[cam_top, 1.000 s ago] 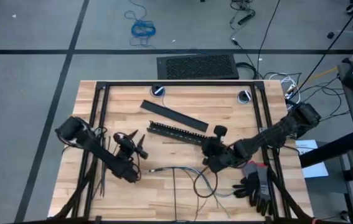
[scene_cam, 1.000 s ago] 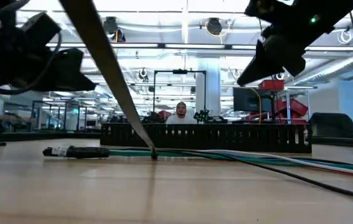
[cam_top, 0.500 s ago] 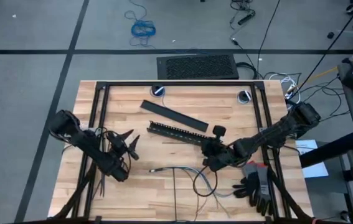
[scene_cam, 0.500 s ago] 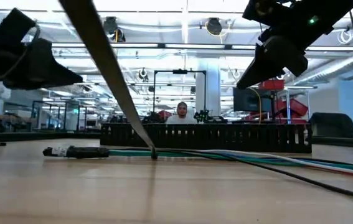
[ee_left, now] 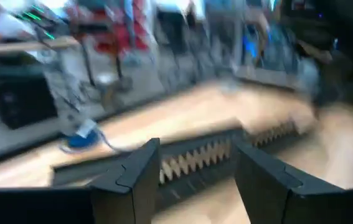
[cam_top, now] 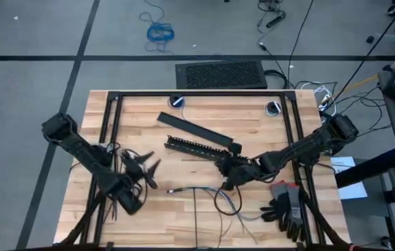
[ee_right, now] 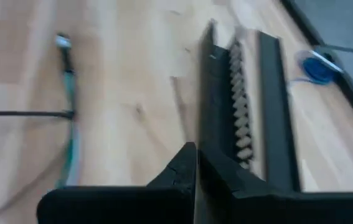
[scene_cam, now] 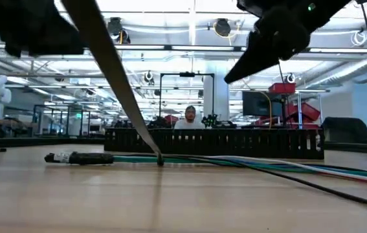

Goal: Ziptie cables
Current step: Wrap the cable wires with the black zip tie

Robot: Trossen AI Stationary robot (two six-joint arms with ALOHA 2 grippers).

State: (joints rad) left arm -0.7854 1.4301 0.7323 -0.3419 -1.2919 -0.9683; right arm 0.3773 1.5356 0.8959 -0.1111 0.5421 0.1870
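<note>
Overall, the wooden table carries a black slotted bar near its middle, with a flat black bar just behind it. A pair of dark gloves lies at the front right edge. The right gripper sits low beside the slotted bar's right end, its fingers pressed together with nothing visible between them. The cables lie on the table just in front of it, apart from it. The left gripper hovers over the table's left part, fingers spread wide, empty. The zipties lie at the front left edge, beneath the left arm.
</note>
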